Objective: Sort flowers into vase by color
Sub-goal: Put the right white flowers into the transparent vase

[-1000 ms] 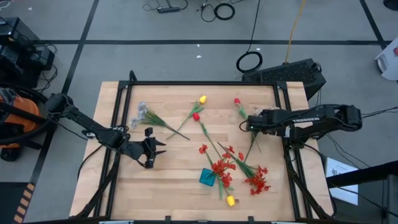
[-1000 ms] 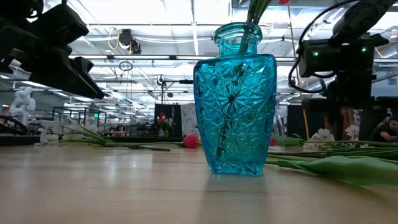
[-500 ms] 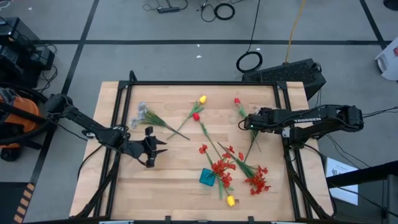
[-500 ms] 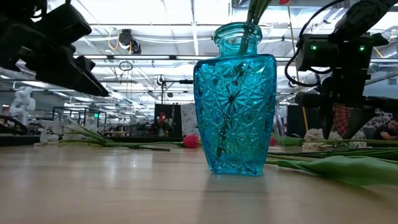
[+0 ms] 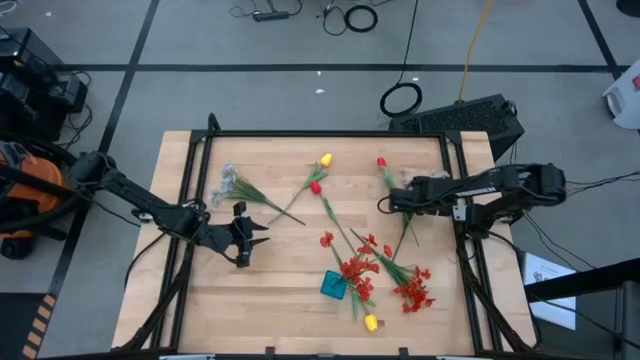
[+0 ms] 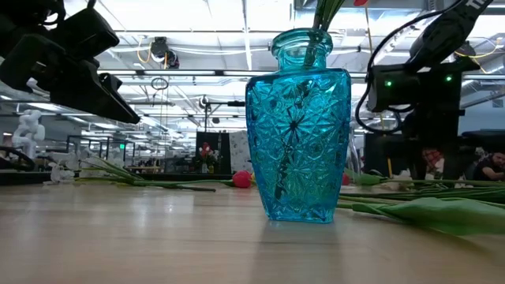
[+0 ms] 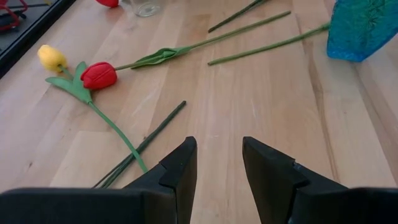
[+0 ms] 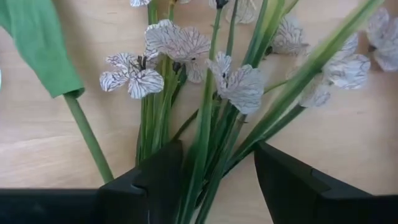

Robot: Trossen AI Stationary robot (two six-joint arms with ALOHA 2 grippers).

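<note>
The right gripper (image 8: 211, 180) has dropped lower than a moment ago, and its wide-apart fingers now sit around the whitish flower sprig (image 8: 239, 84) at the table's far right. The left gripper (image 5: 248, 238) has stayed at the left, fingers apart and empty. The blue vase (image 5: 334, 285) stands near the front.

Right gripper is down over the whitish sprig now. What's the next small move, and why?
Probably close the right gripper. Its fingers stand open on either side of the green stems of the whitish sprig, which lies on the table, so the stems are already framed for a grasp. The left gripper waits empty over bare wood, well clear of it.
</note>
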